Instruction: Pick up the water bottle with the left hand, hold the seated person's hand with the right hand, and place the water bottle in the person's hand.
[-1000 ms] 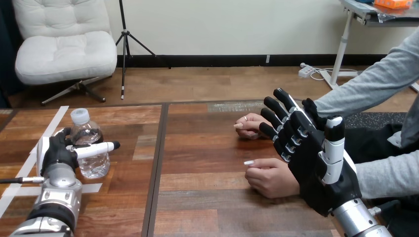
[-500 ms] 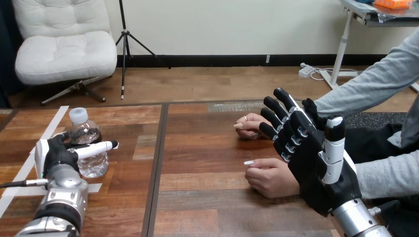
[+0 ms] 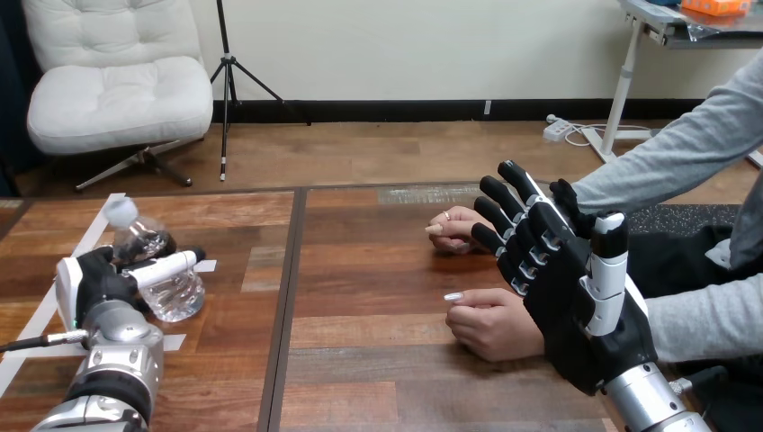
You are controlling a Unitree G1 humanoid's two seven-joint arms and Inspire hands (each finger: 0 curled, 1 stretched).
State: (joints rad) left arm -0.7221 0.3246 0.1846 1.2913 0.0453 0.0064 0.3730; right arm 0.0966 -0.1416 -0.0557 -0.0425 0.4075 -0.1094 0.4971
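The bottle [image 3: 171, 290] is at the near left of the tabletop [image 3: 378, 360], tilted so that its cap [image 3: 120, 212] leans far and left while its base sits low by the wood. I cannot tell whether the base touches the tabletop or has just come free. The left robot hand [image 3: 94, 286] is closed round the bottle from the left, with one finger [image 3: 166, 267] lying across the bottle's near side and the rest of the hand wrapped behind it. White tape [image 3: 90, 236] runs along the tabletop just left of the bottle.

Well apart, at the right, the right robot hand [image 3: 576, 306] stands raised with its fingers [image 3: 497, 218] straight and spread, gripping nothing. It is above the wrist of the person's near hand [image 3: 490, 326], which rests loosely curled on the tabletop. Nothing is curled round that hand or wrist, and I cannot tell whether the two touch. The person's far hand [image 3: 457, 225] lies on the tabletop just beyond the fingertips of the right robot hand.

By my reading, the task is in its first part. The grip on the bottle looks made and the lift is at most only starting. Taking the person's hand is not yet done, though the right robot hand is close and ready. The carry across the tabletop and the placing of the bottle in the person's hand are both left.
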